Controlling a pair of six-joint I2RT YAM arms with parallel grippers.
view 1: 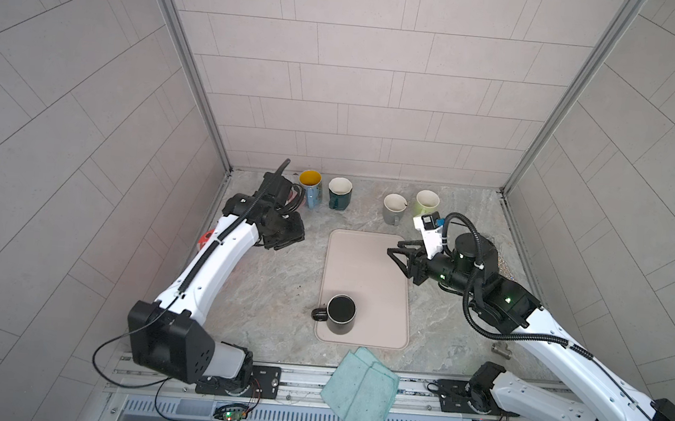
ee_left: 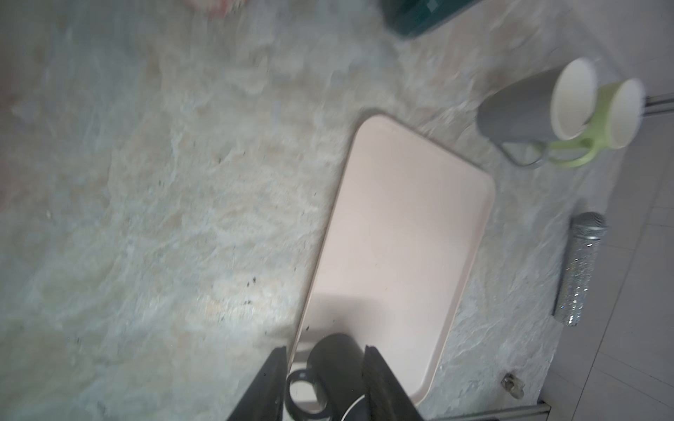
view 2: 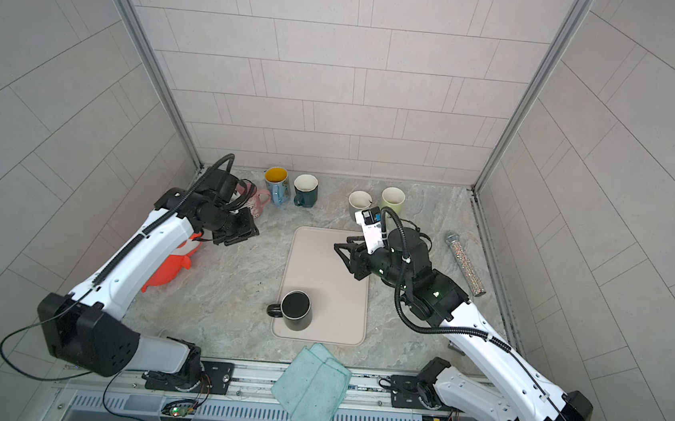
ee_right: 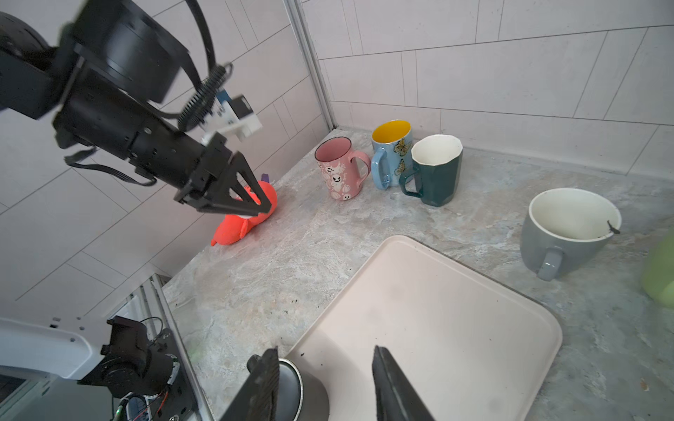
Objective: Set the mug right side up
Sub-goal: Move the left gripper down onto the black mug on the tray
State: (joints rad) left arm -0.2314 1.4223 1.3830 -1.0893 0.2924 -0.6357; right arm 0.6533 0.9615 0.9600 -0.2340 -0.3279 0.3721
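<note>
Both top views, mug: The glossy black ceramic mug [view 1: 341,315] stood on the near left part of the pale pink, round-cornered plastic tray [view 1: 359,272], its handle reaching over the tray's left edge. Its dark base still faced up.
Both top views, grippers: The left gripper [view 1: 288,238] hung over the marbled, stone-look counter [view 1: 270,289], well apart from the mug. The right gripper [view 1: 399,260] hovered above the tray's far right corner, jaws parted and empty.
Left wrist, fingers: The ribbed black fingers [ee_left: 266,386] were spread with nothing between them; the mug [ee_left: 335,361] showed beyond, blurred.
Right wrist, fingers: These fingers [ee_right: 390,386] stood apart and bare. The mug [ee_right: 313,397] sat just past one of them, and dark crumbs [ee_right: 293,301] speckled the counter beside the smooth matte tray.
Risk, slip: A glazed, rounded wall would probably slide in a shallow pinch, so the mug could drop and chip.
Risk, tipping: With the mug upside down, a further nudge near its overhanging handle might topple it off the tray's raised lip.
Risk, doubt: Black and rimmed, the base could be mistaken for the mouth.
</note>
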